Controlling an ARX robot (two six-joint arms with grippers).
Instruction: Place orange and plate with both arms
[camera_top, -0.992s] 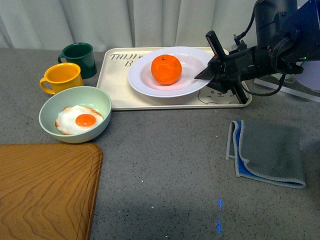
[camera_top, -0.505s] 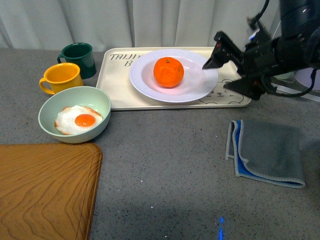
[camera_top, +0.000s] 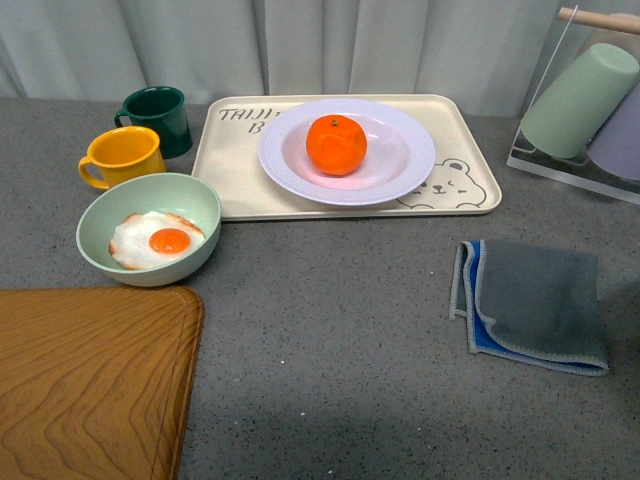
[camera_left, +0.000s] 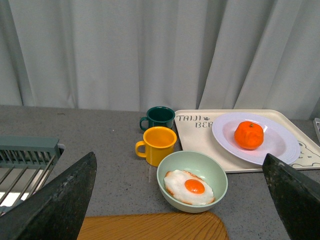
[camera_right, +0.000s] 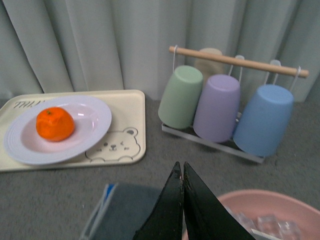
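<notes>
The orange (camera_top: 336, 144) sits in the middle of the white plate (camera_top: 400, 170), and the plate rests on the beige bear tray (camera_top: 460, 190) at the back of the table. Both show in the left wrist view, the orange (camera_left: 249, 135) on the plate (camera_left: 282, 145), and in the right wrist view, the orange (camera_right: 55, 123) on the plate (camera_right: 92, 120). Neither arm shows in the front view. My left gripper (camera_left: 180, 200) is open and empty, held high and well back from the tray. My right gripper (camera_right: 180, 172) is shut and empty, off to the right of the grey cloth (camera_right: 125, 210), away from the plate.
A pale green bowl (camera_top: 190, 200) with a fried egg, a yellow mug (camera_top: 125, 155) and a dark green mug (camera_top: 160, 115) stand left of the tray. A wooden board (camera_top: 90, 380) lies front left, the cloth (camera_top: 535, 305) right. A cup rack (camera_top: 580, 110) stands back right; a pink basin (camera_right: 260, 210) nearby.
My right arm was at the plate's right rim, and has pulled away to the right and out of the front view. The plate and orange stay on the tray.
</notes>
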